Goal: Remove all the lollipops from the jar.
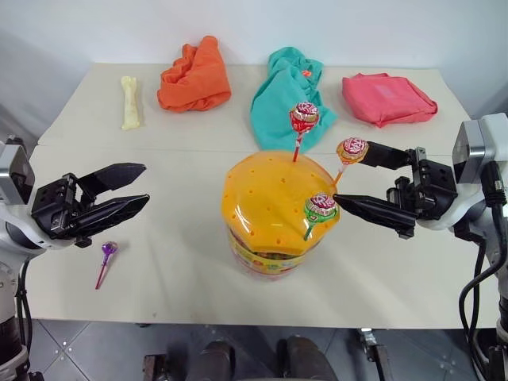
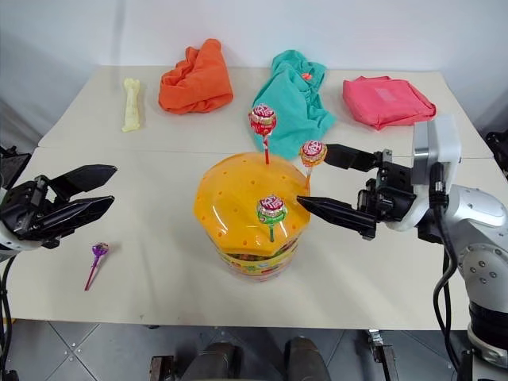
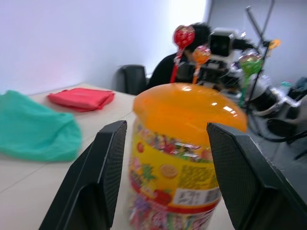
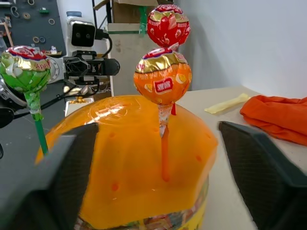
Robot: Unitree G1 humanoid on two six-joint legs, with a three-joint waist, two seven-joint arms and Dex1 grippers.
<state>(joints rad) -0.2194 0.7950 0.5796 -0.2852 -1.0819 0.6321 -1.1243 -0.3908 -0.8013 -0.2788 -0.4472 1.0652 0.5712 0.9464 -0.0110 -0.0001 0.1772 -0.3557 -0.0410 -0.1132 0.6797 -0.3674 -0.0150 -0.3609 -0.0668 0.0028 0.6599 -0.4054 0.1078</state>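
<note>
Jar at table centre, three lollipops upright in its lid, a purple one on the table at its 9 o'clock. Left gripper and right gripper both gape, holding nothing. Right wrist view shows wrapper print, probably unreadable.

1. The jar before me has an orange lid dotted with darker holes, and a yellow label with fruit pictures.
2. In the lid: red, orange and green lollipops.
3. Left of the jar, a purple lollipop.
4. Behind the jar: pale yellow bone, orange, teal and pink cloths.
</note>
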